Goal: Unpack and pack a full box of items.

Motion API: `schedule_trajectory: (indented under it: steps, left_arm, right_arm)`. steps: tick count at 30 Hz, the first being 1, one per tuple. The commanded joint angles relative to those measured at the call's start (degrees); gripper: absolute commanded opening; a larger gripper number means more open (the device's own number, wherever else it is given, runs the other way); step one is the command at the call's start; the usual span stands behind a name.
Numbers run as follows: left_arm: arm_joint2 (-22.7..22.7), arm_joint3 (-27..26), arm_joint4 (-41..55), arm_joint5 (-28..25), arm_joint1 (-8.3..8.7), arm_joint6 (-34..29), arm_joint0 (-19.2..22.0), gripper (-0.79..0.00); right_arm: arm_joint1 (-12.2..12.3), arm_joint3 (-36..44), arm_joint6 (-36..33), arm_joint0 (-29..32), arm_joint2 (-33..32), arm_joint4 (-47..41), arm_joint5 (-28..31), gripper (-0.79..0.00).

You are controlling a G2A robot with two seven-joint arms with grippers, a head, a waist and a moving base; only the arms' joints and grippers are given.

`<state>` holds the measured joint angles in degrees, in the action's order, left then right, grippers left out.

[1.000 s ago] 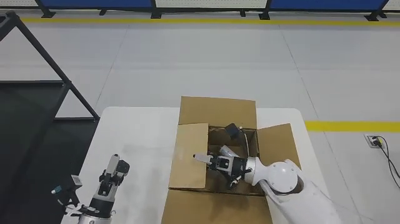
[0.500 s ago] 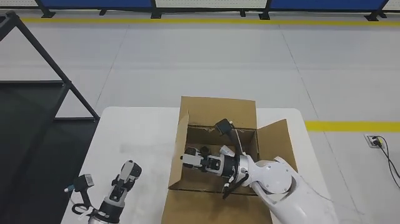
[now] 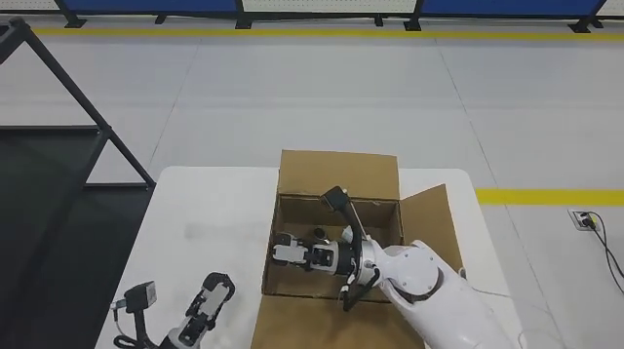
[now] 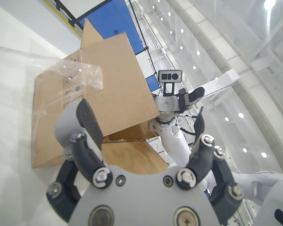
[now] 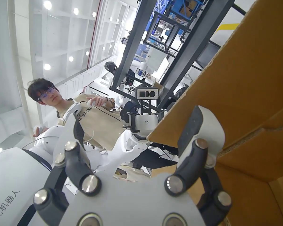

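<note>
Now, on the white table (image 3: pixel 205 213) the cardboard box (image 3: pixel 336 172) stands open. My right gripper (image 3: pixel 285 251) is above its opening by the left flap, jaws spread, empty; my left gripper (image 3: pixel 216 295) is held open above the table outside. I'd dip slowly, keeping clear of the cardboard edge

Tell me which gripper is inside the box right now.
Neither: the right gripper is above the open cardboard box, near a side flap. The left gripper is outside it, over the table.
</note>
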<state>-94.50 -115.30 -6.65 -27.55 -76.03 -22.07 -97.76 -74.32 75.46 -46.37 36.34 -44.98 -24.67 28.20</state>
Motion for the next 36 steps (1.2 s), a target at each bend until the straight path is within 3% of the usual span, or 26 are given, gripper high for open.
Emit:
schedule_trajectory:
  steps: [1, 10, 18, 25, 30, 36]
  left_arm:
    - [0.54, 0.01, -2.52, 0.37, 0.05, 0.56, 0.31, 0.0]
    - [3.52, 1.0, -13.78, 2.08, -0.03, 6.92, 0.54, 0.0]
    - [5.22, 1.56, -15.15, 2.47, -0.25, 13.56, 0.82, 0.0]
    - [3.32, 0.57, -2.26, 0.32, -0.17, 14.71, 1.15, 0.0]
    - [-1.37, 1.39, 5.38, 0.07, -0.39, 22.67, 1.25, 0.0]
    - [-3.55, 4.04, 8.46, 1.36, -0.88, 30.75, 2.05, 0.0]
  right_arm:
    - [-0.58, -0.98, -0.92, -0.83, 0.93, -1.06, 0.41, 0.0]
    - [-3.45, -6.91, -3.02, -5.78, 3.96, -3.54, 2.43, 0.0]
    - [-4.93, -10.28, -3.39, -7.35, 4.33, -3.75, 3.7, 0.0]
    - [-5.31, -9.41, -1.61, -6.36, 4.23, 0.95, 3.37, 0.0]
    - [-5.51, -7.88, 0.89, -5.94, 3.77, 4.73, 1.99, 0.0]
    - [-5.96, -5.46, 2.01, -6.77, 3.82, 9.14, -0.17, 0.0]
